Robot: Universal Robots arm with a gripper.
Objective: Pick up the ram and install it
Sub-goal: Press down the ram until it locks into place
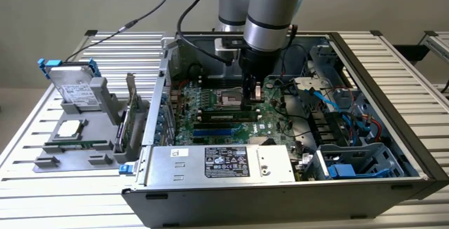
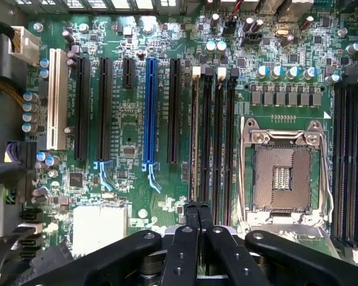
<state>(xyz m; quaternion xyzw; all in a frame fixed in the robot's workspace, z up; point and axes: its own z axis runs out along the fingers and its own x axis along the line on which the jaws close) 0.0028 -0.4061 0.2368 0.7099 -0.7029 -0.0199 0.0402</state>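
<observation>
The motherboard point(image 2: 137, 196) is glossy green circuit board dotted with shiny metal capacitor tops. Its expansion slots point(image 2: 104, 110) are matt black plastic, one blue slot point(image 2: 149, 110) smoother. The CPU socket frame point(image 2: 283, 173) is bright bare metal. The gripper point(image 2: 197, 217) fingers are satin black, screw-studded. The computer case point(image 1: 281, 200) is dull grey sheet metal.

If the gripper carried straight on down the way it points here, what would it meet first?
Most likely the ram, seated green in a motherboard slot beside the CPU socket. The shut gripper points down over that slot and may already touch the stick's top edge; depth is unclear.
</observation>
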